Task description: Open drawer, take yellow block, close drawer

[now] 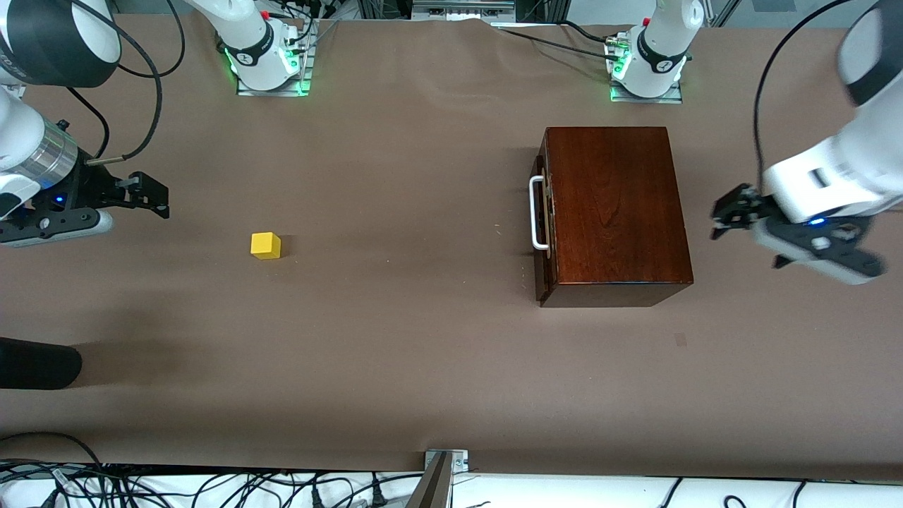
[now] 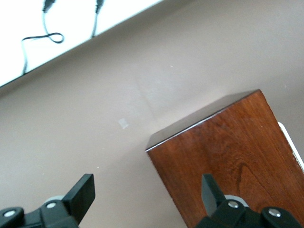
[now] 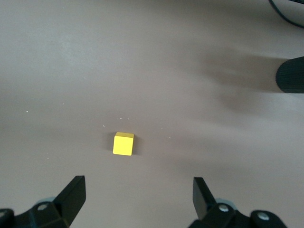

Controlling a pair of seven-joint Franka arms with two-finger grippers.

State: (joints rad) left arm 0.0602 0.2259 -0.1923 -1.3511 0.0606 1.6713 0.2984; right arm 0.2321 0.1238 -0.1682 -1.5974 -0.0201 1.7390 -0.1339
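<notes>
The dark reddish-brown wooden box [image 1: 614, 212] stands near the left arm's base. Its drawer is shut, and the white bar handle [image 1: 537, 213] faces the right arm's end of the table. The yellow block [image 1: 265, 245] lies on the bare table, well apart from the box toward the right arm's end. My left gripper [image 1: 721, 217] is open and empty over the table beside the box's back end; its wrist view shows the box top [image 2: 228, 152] past its open fingers [image 2: 83, 192]. My right gripper [image 1: 161, 199] is open and empty over the table short of the block, which shows in the right wrist view [image 3: 123, 144].
A black cylindrical object [image 1: 35, 363] sticks in at the right arm's end of the table, nearer the front camera than the block; it also shows in the right wrist view [image 3: 290, 76]. Brown table [image 1: 395, 339] stretches between block and box. Cables hang past the table's front edge.
</notes>
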